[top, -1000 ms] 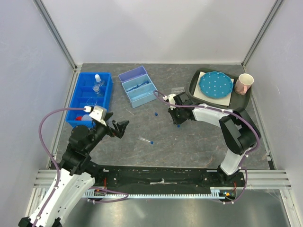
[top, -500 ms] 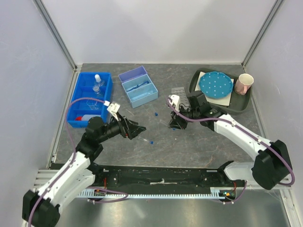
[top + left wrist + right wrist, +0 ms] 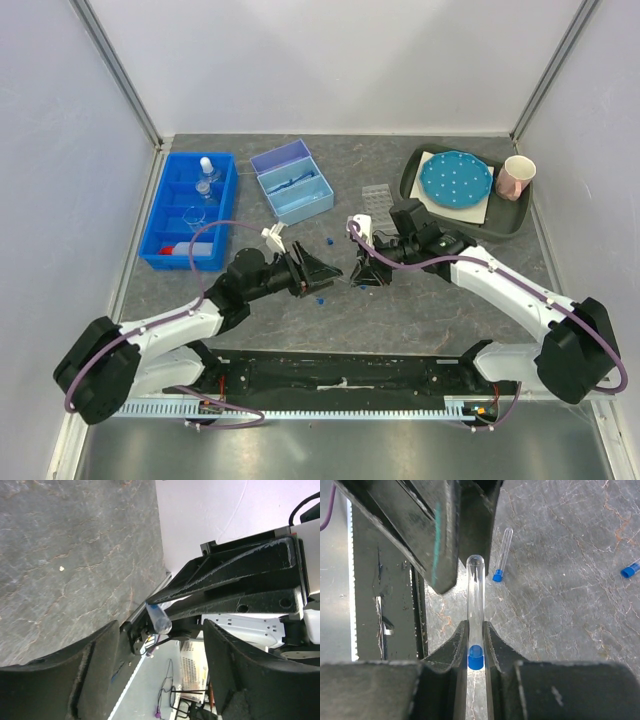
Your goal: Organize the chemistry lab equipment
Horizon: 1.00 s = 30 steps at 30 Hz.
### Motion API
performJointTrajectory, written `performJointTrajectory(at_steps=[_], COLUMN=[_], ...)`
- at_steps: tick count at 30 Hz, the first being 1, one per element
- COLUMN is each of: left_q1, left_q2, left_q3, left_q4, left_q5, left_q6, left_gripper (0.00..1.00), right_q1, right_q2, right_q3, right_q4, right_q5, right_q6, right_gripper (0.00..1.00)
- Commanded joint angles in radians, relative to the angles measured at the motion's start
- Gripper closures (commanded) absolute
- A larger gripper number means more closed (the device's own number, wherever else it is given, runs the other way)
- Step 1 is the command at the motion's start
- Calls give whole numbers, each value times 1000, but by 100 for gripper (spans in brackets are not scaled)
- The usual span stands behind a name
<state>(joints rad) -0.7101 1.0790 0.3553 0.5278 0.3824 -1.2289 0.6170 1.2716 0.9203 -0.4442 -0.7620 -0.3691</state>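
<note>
Nearest the counter's (image 3: 430, 320) front edge, a loose tube (image 3: 318, 297) lies close by the left gripper (image 3: 325, 272). Above it, the right gripper (image 3: 475, 636) is clamped on a blue-capped tube (image 3: 475, 595) at its cap end. The rounded tip sits between the left jaws, which stand wide apart and hold nothing. We judge this a handover: the left should close squarely on bare glass, clear of the right fingers (image 3: 492, 645), before the right lets go. Room between the grippers is tight. Farther off, the clear rack (image 3: 377, 198), light-blue box (image 3: 285, 160) and blue bin (image 3: 158, 205) stand well apart, with open counter before them.
</note>
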Motion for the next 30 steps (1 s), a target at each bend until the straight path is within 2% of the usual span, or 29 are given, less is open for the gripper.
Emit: performJointTrajectory(at_steps=[1,10,20,23,26,30], left_q1=[-40,-94,-104,-106,-106,-104], left_q2=[73,142,127,114,110,105], left_q3=[42,94,74,60,54,44], left_q4=[139,143,132,129,133,169], left_q5=[-91,-111,-112,-117,-114,-111], left_q6=[-73,-38,-30,-24,-23,-30], left_gripper=[31,55,75,84,97,98], right_q1=[18,20,20,20,21,12], right_q2=[-21,-20,-18,-20,-20,-14], right_q3=[-15,-14,-20,-20,-21,-2], right_q4=[1,-1,-1,-2,-5,-24], right_q5=[-45,-43,-19,-8,3,-2], right_q6=[-37,-42,-45,-45,-48,-56], right_gripper=[79,79,78,78,76,71])
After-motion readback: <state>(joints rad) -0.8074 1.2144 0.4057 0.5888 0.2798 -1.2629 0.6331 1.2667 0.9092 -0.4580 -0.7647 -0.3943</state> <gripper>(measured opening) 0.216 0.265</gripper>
